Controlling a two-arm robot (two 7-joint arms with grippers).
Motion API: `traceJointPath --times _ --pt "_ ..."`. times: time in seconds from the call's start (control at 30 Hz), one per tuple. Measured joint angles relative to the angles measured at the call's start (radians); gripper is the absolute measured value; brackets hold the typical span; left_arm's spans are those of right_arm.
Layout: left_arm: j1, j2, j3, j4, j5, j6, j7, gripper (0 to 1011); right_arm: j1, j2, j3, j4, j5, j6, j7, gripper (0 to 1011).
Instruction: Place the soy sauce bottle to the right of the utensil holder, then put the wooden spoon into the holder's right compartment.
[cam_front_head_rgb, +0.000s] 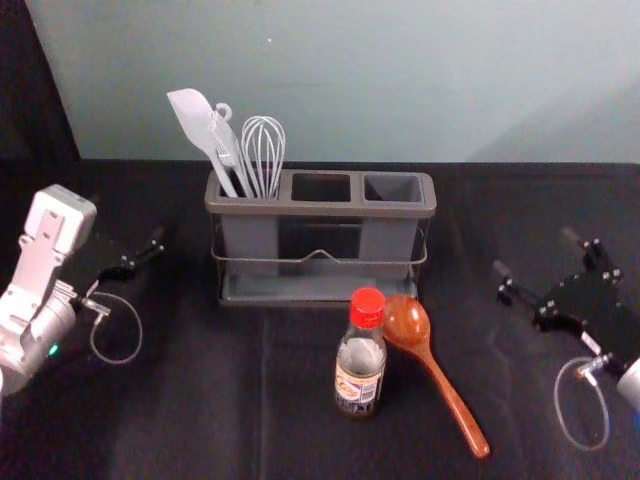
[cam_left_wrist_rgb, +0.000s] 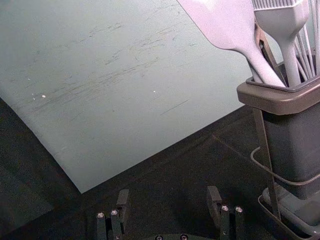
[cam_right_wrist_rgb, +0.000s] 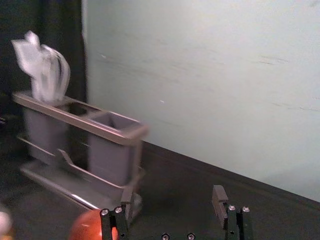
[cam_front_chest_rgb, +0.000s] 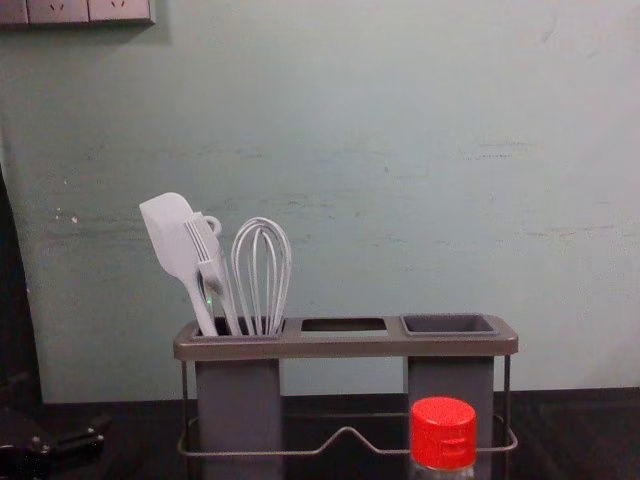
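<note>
Soy sauce bottle (cam_front_head_rgb: 359, 365), clear with a red plastic cap (cam_front_head_rgb: 367, 307), stands upright on the black-covered desk (cam_front_head_rgb: 200, 400) before the grey-brown utensil holder (cam_front_head_rgb: 320, 209), just beside the glossy reddish-brown wooden spoon (cam_front_head_rgb: 408, 322). It is probably stiff, slick, moderately heavy and breakable if glass; grip the body around its label (cam_front_head_rgb: 357, 387). The spoon should be light: take its slim handle (cam_front_head_rgb: 447, 385). Left claw (cam_left_wrist_rgb: 168, 196) and right claw (cam_right_wrist_rgb: 173, 195) are parted and empty, either side of the holder.

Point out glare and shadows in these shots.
Head view: highlights on the wooden spoon's bowl, a faint shadow slanting across the wall at right; right wrist view: a glint on the utensil holder's base tray; chest view: shadow under the sockets.
</note>
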Motion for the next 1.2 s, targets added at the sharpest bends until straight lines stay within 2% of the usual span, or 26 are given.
traceJointPath --times 0.27,0.53,0.63,0.7,0.8,1.0,1.2 --pt "0.0 0.0 0.0 0.0 0.0 0.0 0.0 1000 -0.028 -0.009 0.001 -0.065 0.049 0.018 0.071 1003" --pt "0.0 0.0 0.0 0.0 0.0 0.0 0.0 1000 -0.05 -0.039 -0.008 -0.107 0.057 0.057 0.084 1003" --pt "0.0 0.0 0.0 0.0 0.0 0.0 0.0 1000 -0.072 -0.059 -0.014 -0.136 0.038 0.072 0.055 1002" --pt "0.0 0.0 0.0 0.0 0.0 0.0 0.0 1000 -0.093 -0.074 -0.021 -0.16 0.009 0.078 0.027 1002" --pt "0.0 0.0 0.0 0.0 0.0 0.0 0.0 1000 -0.13 -0.096 -0.038 -0.201 -0.058 0.084 -0.025 1003" --pt "0.0 0.0 0.0 0.0 0.0 0.0 0.0 1000 -0.159 -0.13 -0.078 -0.223 -0.109 0.087 -0.038 1002" --pt "0.0 0.0 0.0 0.0 0.0 0.0 0.0 1000 -0.166 -0.152 -0.1 -0.223 -0.12 0.087 -0.02 1003"
